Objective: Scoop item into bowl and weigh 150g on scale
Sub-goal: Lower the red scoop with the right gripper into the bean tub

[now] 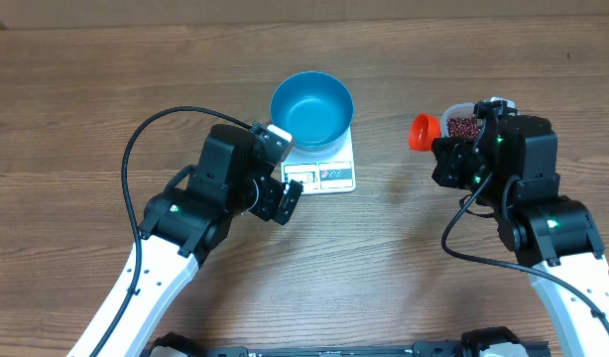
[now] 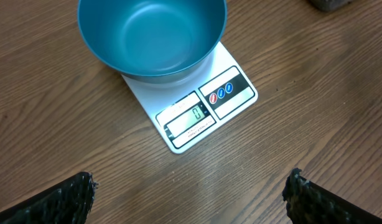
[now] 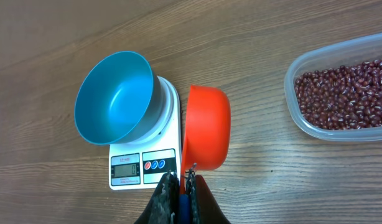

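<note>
The right tool [image 3: 180, 180], clamped on an empty orange scoop [image 3: 206, 127], has the beans [image 3: 346, 90] lying right of that scoop and the bowl [image 3: 113, 96] left; the left tool [image 2: 190, 186] gapes.

Bright, even light falls from above in all three views, and the wooden surface [image 1: 384, 268] shows crisp grain without hard glare. Shadows are soft and short; a faint one hugs the blue bowl [image 2: 150, 37] on the scale [image 2: 178, 104], whose display reads clearly. The orange scoop [image 3: 206, 127] looks saturated, not blown out. The left claw [image 2: 190, 199] shows dark and slightly soft at its view's bottom corners.
</note>
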`<action>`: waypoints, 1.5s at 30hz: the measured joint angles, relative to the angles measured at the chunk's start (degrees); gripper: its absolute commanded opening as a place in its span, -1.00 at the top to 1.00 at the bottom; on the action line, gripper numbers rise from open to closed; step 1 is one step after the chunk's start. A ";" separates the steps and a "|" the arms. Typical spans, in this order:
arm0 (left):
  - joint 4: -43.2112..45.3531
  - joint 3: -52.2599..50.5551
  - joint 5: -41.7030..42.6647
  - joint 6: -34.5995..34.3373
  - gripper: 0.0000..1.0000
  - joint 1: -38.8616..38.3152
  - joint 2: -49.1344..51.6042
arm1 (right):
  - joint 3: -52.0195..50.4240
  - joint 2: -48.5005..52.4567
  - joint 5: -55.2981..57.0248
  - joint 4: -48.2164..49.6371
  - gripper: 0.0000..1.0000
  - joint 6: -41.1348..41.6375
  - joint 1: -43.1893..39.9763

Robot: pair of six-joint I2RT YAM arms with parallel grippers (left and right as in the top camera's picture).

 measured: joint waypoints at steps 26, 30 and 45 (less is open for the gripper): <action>0.00 -0.02 0.00 0.00 -0.99 0.00 0.00 | 0.00 0.00 -0.02 -0.42 0.92 0.00 0.00; 0.00 0.00 0.00 0.00 -0.99 0.00 0.00 | 0.00 0.00 0.00 -0.39 0.93 0.02 -0.02; 0.02 0.00 0.02 0.00 -0.99 0.00 0.00 | 0.79 0.96 -2.14 0.52 0.93 -2.73 -11.69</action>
